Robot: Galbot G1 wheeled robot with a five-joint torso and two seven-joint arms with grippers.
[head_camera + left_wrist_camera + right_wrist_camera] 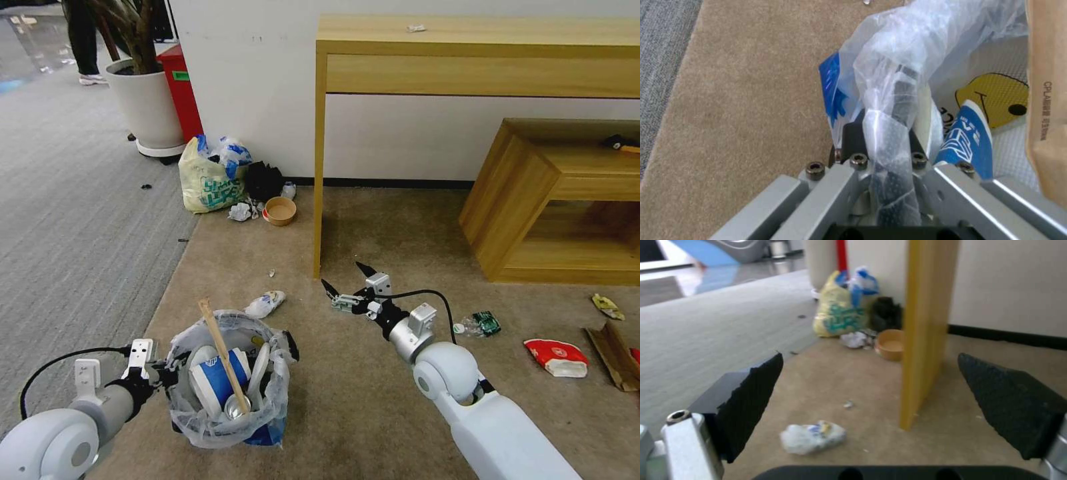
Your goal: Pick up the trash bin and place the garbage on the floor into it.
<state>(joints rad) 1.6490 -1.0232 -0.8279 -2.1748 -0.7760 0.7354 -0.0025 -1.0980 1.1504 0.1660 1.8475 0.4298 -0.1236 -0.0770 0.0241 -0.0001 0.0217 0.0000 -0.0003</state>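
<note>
left to right: my left gripper [162, 377] is clamped on the bagged rim of the trash bin [230, 380], which sits on the beige floor [353, 393] and holds a blue-white paper cup [220, 383] and a wooden stick [223, 357]. a crumpled white wrapper [265, 304] lies beyond. my right gripper [343, 280] hovers beside the table leg [319, 220], jaws wide apart, empty. a red-white snack bag [557, 357] lies far right.

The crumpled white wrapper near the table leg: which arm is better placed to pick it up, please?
Probably the right: the right gripper is open, empty, beside the crumpled wrapper. The left gripper is shut on the trash bin.
</note>
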